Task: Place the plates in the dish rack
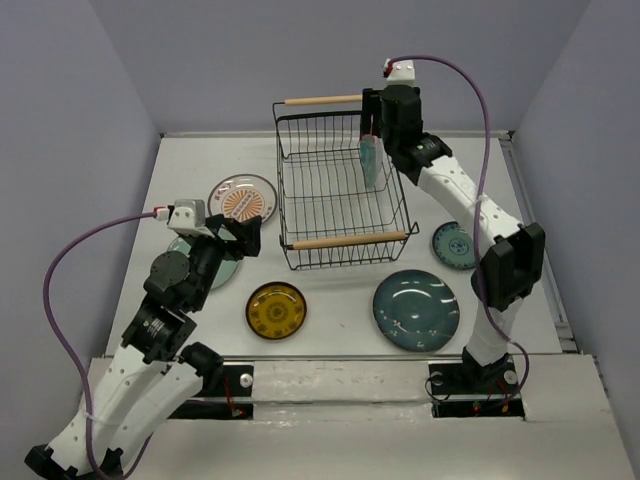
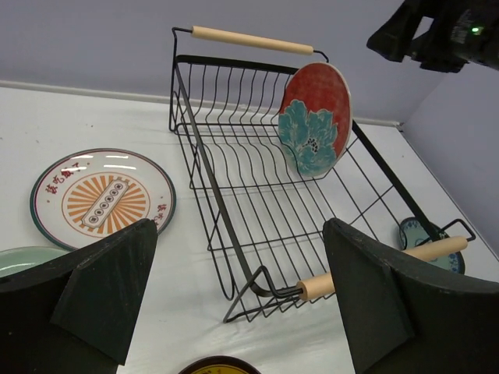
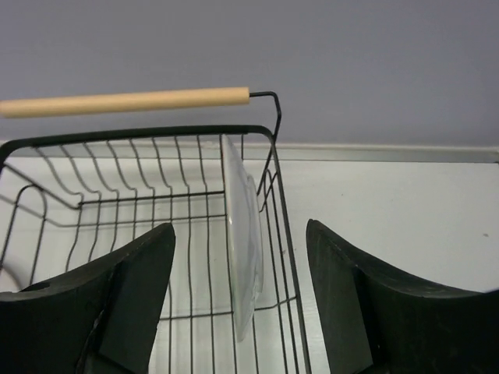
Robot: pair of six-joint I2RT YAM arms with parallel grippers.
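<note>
The black wire dish rack (image 1: 340,215) stands mid-table with two wooden handles. A red plate with teal flowers (image 1: 370,162) stands on edge inside it against the right wall; from the left wrist its face shows (image 2: 316,118). My right gripper (image 1: 371,128) hangs just above that plate. In the right wrist view the plate (image 3: 245,249) is edge-on between the open fingers of the right gripper (image 3: 240,288), touching neither. My left gripper (image 2: 242,296) is open and empty by the rack's near left corner. The other plates lie flat on the table.
White plate with orange centre (image 1: 242,198) left of the rack, pale mint plate (image 1: 210,268) partly under my left arm. Amber plate (image 1: 276,310) and large blue-teal plate (image 1: 416,309) lie in front of the rack. Small dark teal plate (image 1: 455,245) on the right.
</note>
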